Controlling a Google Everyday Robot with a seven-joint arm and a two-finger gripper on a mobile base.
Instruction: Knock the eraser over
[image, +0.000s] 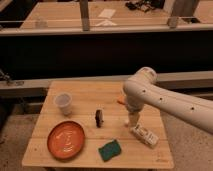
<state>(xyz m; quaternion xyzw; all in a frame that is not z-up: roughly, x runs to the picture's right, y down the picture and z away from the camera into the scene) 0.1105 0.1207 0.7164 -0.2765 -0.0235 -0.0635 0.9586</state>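
**Hand.** The hand (131, 121) hangs from the downward-bent end of the white arm (165, 100), which enters from the right. It is released, with fingers spread and nothing between them. It sits well above the right half of the desk (85, 90), nearer the right edge than the left.

**Nearest things.** A white bottle (144, 135) lies on its side below the hand, toward the front right corner, set at a slant to the desk edges. It carries darker markings, but no writing can be read. The tip of an orange marker (120, 101) shows behind the hand, toward the back edge; the rest is hidden by the arm.

**Task object.** The eraser (99, 118) stands on end near the middle of the desk, to the left of the hand and apart from it. It is a small, narrow black block with its long axis vertical, pointing straight up from the desk top. A lighter patch shows near its upper end. No label can be made out.

**Farther out.**
- A green sponge (109, 149) lies near the front edge, in front of the eraser.
- An orange plate (66, 140) lies toward the front left corner.
- A white cup (64, 104) stands upright behind the plate, near the left edge.
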